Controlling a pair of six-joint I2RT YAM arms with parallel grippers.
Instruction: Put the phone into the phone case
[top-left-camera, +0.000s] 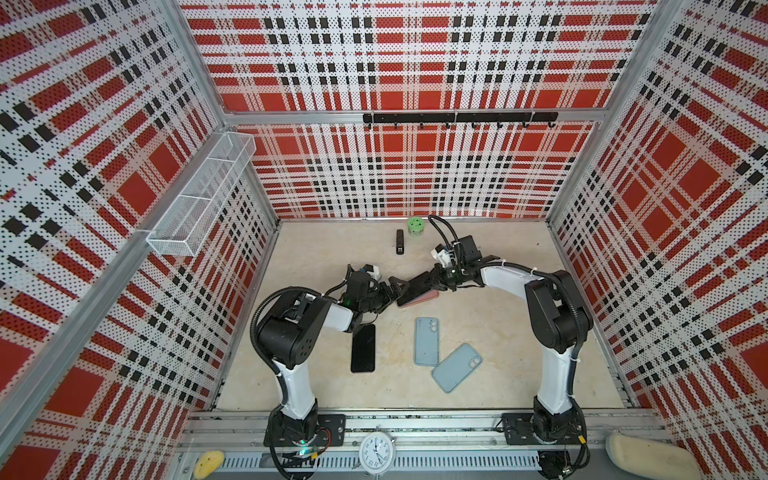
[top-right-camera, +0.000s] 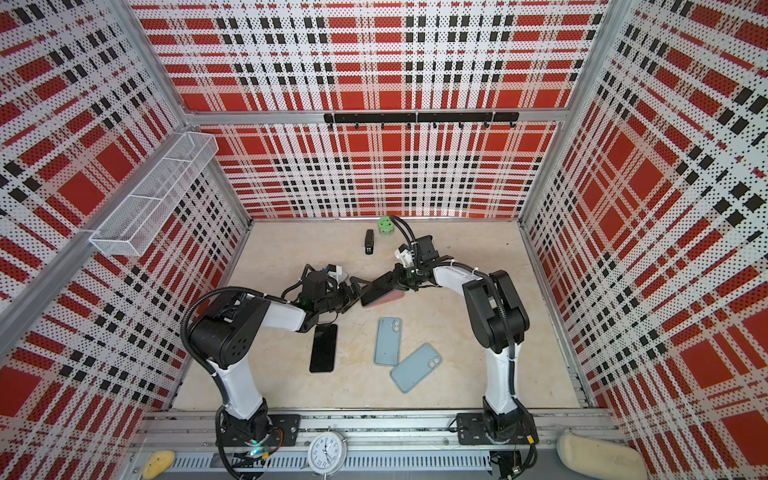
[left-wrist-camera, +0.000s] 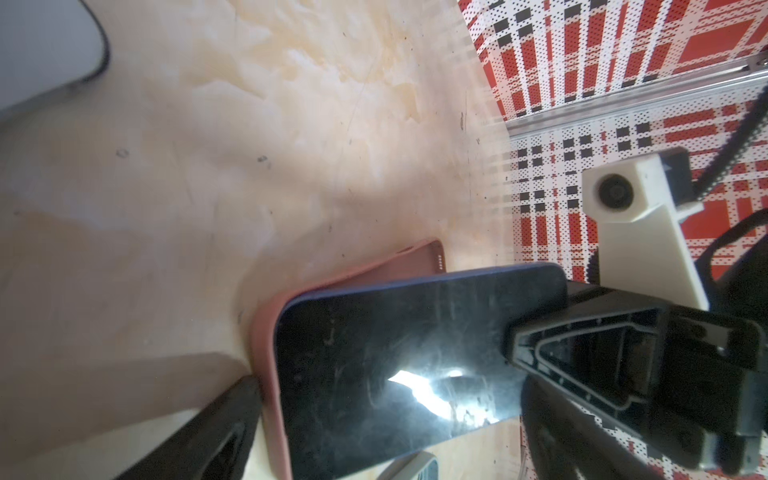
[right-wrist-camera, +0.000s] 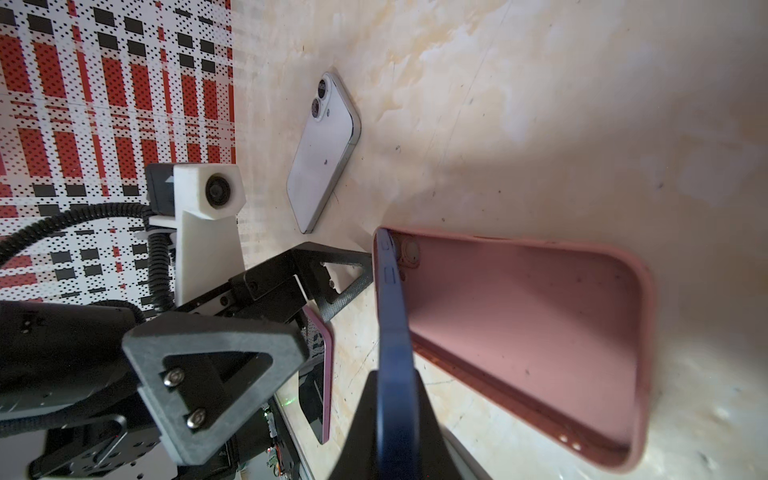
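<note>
1. The phone, dark with a blue rim, lies over the pink case in the middle of the table. It is screen up and tilted. Its end toward the left arm is tucked inside the case's rim, and its other end is raised clear of the case.
2. Its long axis runs roughly along the case's, from one gripper toward the other. In the right wrist view its far end sits at the camera-hole end of the case, and much of the case's inside lies bare beside it.
3. The right gripper pinches the raised end, with its jaws pressed onto the phone's two faces.
4. The left gripper is at the tucked end, its jaws spread wide with nothing between them. One finger is just beside the case's rim; I cannot tell whether it touches.
5. As I judge it, the coming move hinges on the tucked end: the raised end must swing down into the open half of the case. The right arm carries the phone, and the left arm is nearer for steadying the case.
6. The case looks likely to slide or lift if it is pushed without being held.
</note>
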